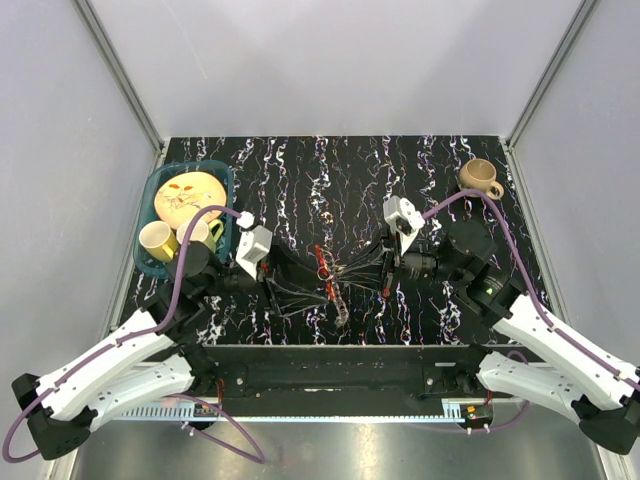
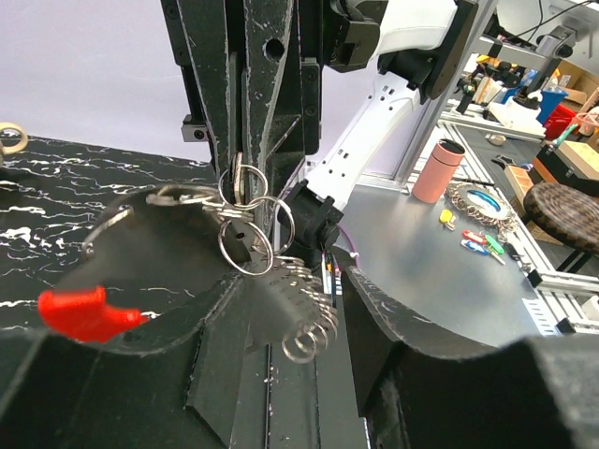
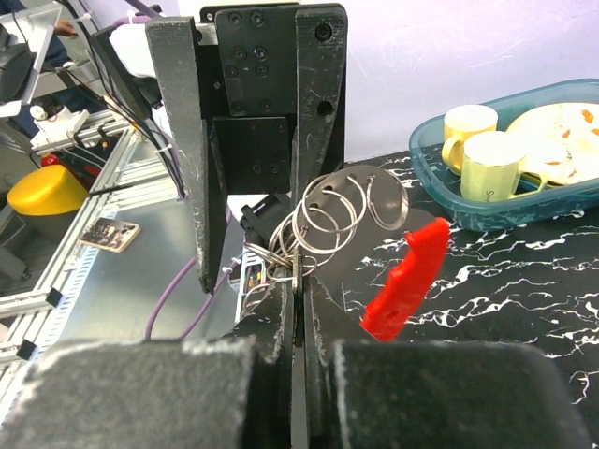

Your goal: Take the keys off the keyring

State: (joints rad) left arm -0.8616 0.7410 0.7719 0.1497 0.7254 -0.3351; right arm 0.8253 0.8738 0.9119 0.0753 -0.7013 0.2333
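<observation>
Hanging between both grippers over the table [image 1: 300, 170], the keys [image 2: 290, 313] were threaded on the keyring [image 3: 323, 220] beside its red piece [image 3: 404, 279]; none looked removed yet. The right gripper [image 3: 296, 295] pinched the keyring tightly; the left gripper [image 2: 290, 290] stood parted around the bunch.

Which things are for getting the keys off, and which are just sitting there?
For the job: keyring, keys, red piece, left pincer, right pincer.
Just sitting: blue tub, plate, yellow mugs, tan mug.
</observation>
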